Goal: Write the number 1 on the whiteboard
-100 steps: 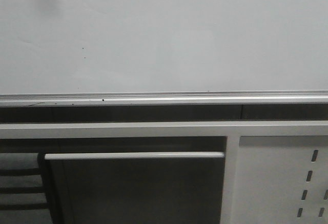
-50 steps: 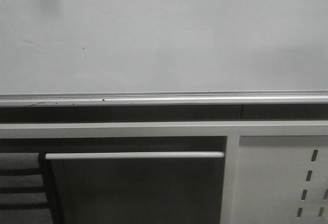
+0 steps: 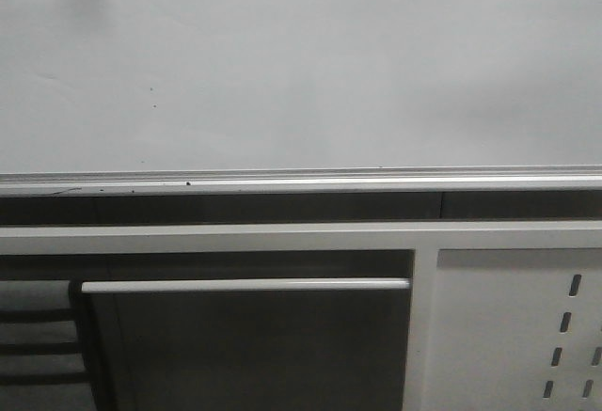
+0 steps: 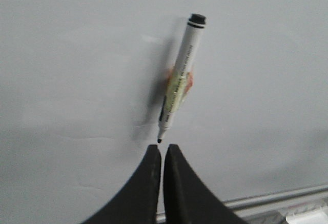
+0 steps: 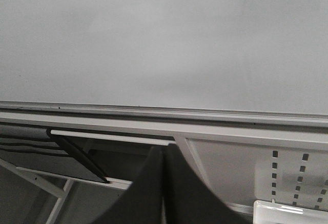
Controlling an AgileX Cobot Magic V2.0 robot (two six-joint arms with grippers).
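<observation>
A: Left jaws first, quick?

B: I read the left jaws as pressed together, the dark fingertips (image 4: 152,157) showing only a thin slit between them and nothing in that slit. A marker (image 4: 179,78) stands just past them, near upright and slightly tilted, its writing tip at the end nearest the fingertips. I can't tell if the tip touches them, or what holds the marker up.

A: And the board?

B: The whiteboard (image 4: 77,55) is right behind the marker, pale grey, filling most of my left wrist view. The marker throws a soft shadow on it. I can't tell whether the tip is in contact with the surface.

A: Right side?

B: The right jaws are pressed together too, pinching nothing. They are back from the board, over the frame below it.

A: Front camera?

B: The board takes the upper half, with a few tiny dark specks. The silver rail (image 3: 301,182) runs along its bottom edge. Below that there is a pale horizontal bar (image 3: 245,285), and to the right a white panel with slanted slots (image 3: 508,326).
</observation>
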